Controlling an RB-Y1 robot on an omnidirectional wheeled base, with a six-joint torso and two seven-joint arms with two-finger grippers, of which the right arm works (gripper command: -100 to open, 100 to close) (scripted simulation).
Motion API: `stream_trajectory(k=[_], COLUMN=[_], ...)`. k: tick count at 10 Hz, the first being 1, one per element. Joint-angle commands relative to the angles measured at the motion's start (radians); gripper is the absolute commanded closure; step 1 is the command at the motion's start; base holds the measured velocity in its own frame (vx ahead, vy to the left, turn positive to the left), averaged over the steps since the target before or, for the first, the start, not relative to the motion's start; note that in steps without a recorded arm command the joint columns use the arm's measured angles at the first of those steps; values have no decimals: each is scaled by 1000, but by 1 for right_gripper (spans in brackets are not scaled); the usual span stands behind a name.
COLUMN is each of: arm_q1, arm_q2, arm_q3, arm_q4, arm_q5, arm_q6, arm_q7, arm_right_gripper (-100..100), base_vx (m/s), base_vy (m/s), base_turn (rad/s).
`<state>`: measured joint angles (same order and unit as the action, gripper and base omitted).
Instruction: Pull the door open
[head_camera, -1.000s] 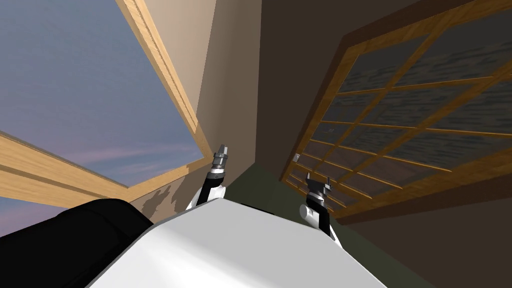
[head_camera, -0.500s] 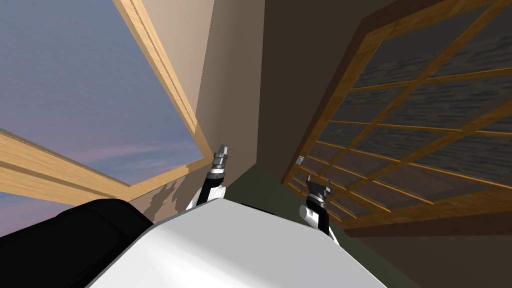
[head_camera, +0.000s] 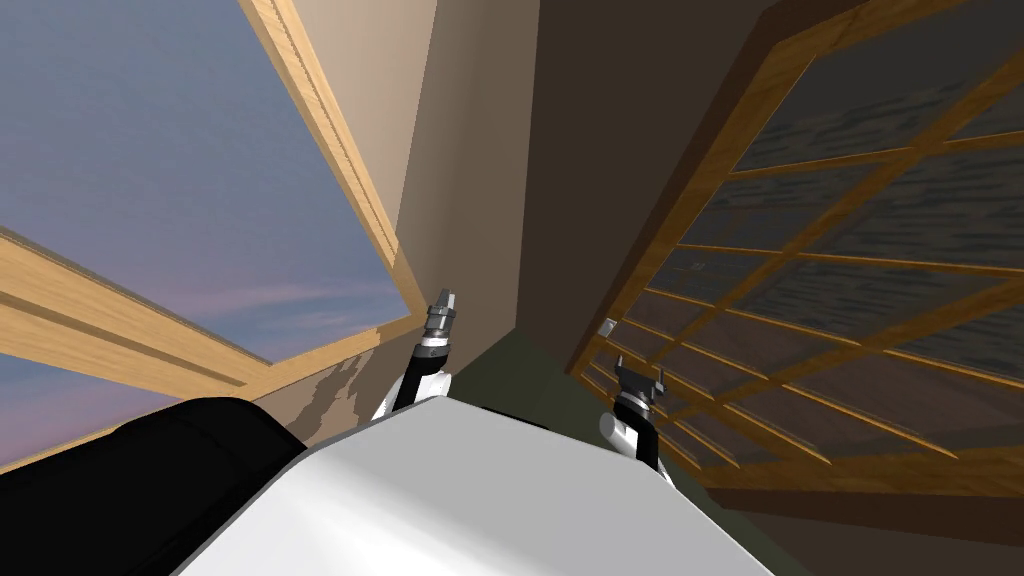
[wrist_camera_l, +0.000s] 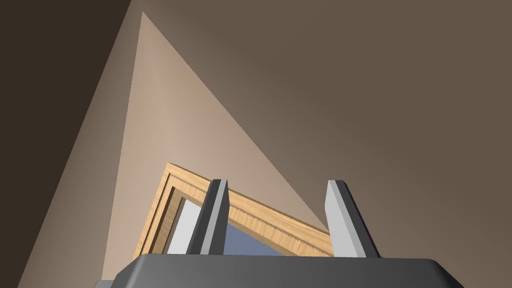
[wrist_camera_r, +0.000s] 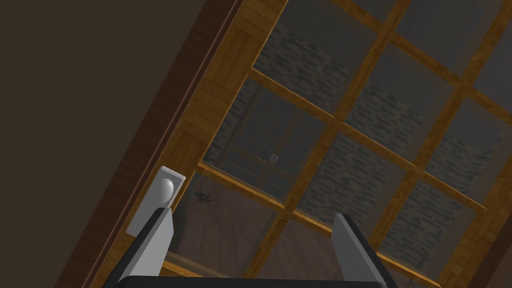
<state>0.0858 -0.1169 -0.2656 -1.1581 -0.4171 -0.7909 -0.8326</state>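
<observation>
The door (head_camera: 800, 270) is a wooden lattice of dark glass panes, standing on my right. Its round pale knob (wrist_camera_r: 163, 190) sits on a light plate on the door's wooden side rail, and appears small in the head view as the knob (head_camera: 606, 327). My right gripper (head_camera: 637, 376) hangs just short of the door, a little below the knob. In the right wrist view the right gripper (wrist_camera_r: 253, 216) is open with nothing between its fingers, and one fingertip (wrist_camera_r: 165, 220) lies just under the knob. My left gripper (head_camera: 445, 300) is raised toward the wall corner, and it (wrist_camera_l: 277, 182) is open and holds nothing.
A big window with a light wooden frame (head_camera: 330, 130) takes up the left side. A beige wall corner (head_camera: 470, 200) rises between window and door. A strip of dark green floor (head_camera: 530, 380) runs between my arms.
The whole head view has shifted: my base or torso has moved, and the door now looks larger and further right. Both arms keep their pose before my chest.
</observation>
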Motion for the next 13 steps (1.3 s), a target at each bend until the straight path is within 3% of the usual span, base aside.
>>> stream_trajectory(k=[1, 3, 13], arm_q1=[-16, -25, -104], arm_q2=[0, 0, -4], arm_q3=[-7, -14, -75], arm_q4=[47, 75, 326], arm_q5=[-10, -19, -103], arm_q6=[-14, -19, -65], arm_q7=[-26, -48, -243], arm_right_gripper=[-100, -100, -100], base_vx=[60, 69, 72], base_vy=[-26, -34, -49], base_turn=[72, 94, 109])
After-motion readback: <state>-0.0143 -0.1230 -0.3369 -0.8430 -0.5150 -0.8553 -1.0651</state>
